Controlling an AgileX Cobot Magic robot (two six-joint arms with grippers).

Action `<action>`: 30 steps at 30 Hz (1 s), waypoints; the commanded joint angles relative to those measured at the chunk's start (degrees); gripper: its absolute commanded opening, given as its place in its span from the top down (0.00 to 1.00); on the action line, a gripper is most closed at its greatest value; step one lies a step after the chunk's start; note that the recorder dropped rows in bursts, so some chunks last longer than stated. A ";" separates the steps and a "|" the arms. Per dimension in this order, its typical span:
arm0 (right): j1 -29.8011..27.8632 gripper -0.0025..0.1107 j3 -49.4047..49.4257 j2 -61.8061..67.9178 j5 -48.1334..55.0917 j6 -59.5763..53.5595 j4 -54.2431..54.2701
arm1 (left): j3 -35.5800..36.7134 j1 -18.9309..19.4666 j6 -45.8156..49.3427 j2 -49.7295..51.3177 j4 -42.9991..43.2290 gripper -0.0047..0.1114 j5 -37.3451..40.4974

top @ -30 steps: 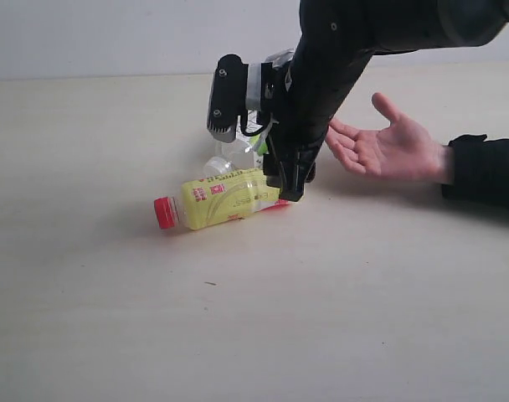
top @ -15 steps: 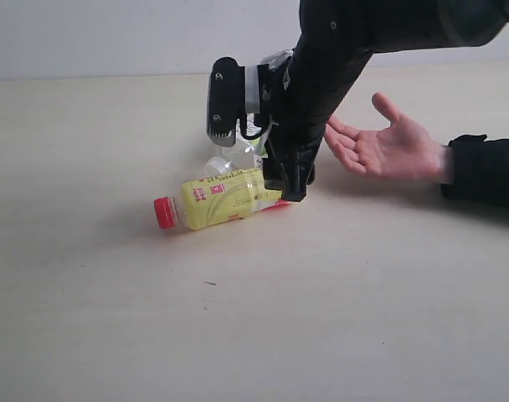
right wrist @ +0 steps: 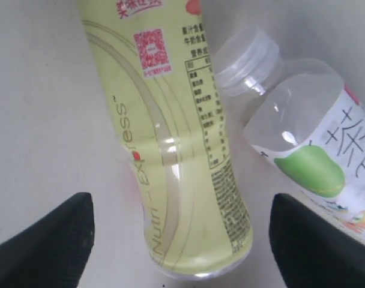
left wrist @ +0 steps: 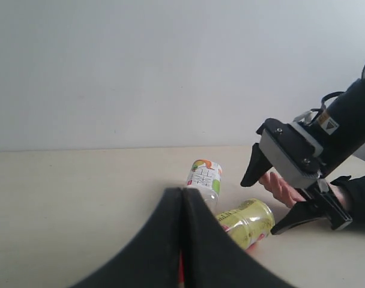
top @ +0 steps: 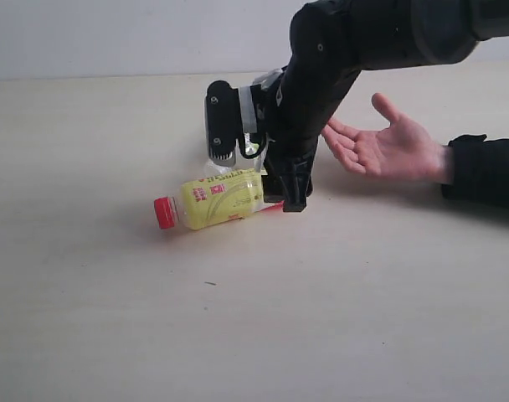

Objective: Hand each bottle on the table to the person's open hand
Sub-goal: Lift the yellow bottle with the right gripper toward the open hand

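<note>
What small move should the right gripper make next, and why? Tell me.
Probably close the right gripper on the yellow bottle: its open jaws flank the bottle's base end, which lies on the table, and the hand waits open nearby.

Glossy clear plastic yellow-labelled bottle (right wrist: 170, 150), matt pale wood-grain table (top: 238, 335)

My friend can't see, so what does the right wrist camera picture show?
A yellow-labelled bottle lies on the pale table, its base between the black tips of the open right pincer. A white-capped bottle with a green-and-white label lies beside it.
</note>
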 commanded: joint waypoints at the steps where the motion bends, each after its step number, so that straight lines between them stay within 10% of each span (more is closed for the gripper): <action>1: 0.12 0.30 -0.26 1.68 -2.88 -0.42 0.34 | -0.05 0.13 0.11 -0.35 -0.26 0.96 -0.21; 30: 0.12 0.35 -0.26 7.65 -5.64 0.00 0.34 | -0.05 0.13 0.22 -0.35 -0.26 0.96 -0.21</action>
